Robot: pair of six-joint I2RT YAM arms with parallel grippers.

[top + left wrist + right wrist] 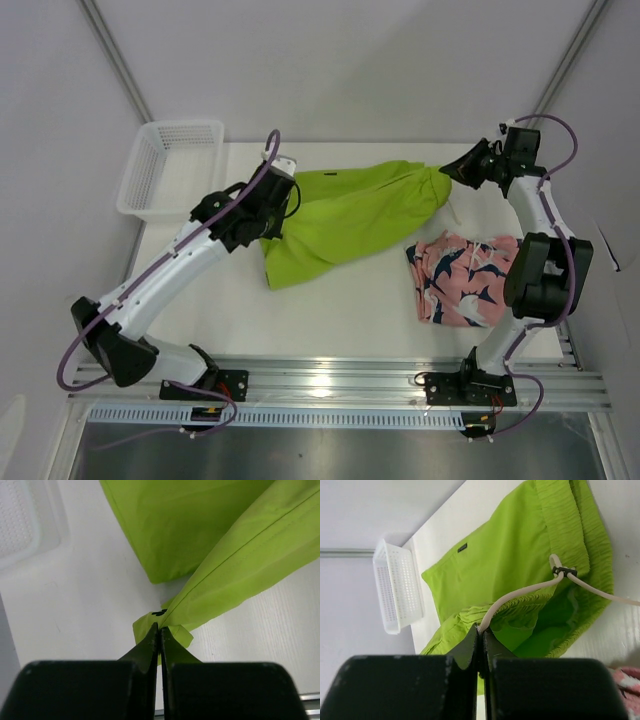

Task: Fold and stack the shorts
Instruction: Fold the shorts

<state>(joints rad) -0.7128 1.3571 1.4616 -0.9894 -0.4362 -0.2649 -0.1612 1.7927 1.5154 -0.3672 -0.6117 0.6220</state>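
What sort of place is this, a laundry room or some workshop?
Most likely a robotics lab bench: two robot arms bolted to a metal rail, a white table walled in by plain grey panels, and lime-green shorts stretched between the arms.

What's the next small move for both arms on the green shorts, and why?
Probably ease both apart and lower to the table: left gripper and right gripper are shut on opposite ends of the lime-green shorts, which sag creased between them, not flat.
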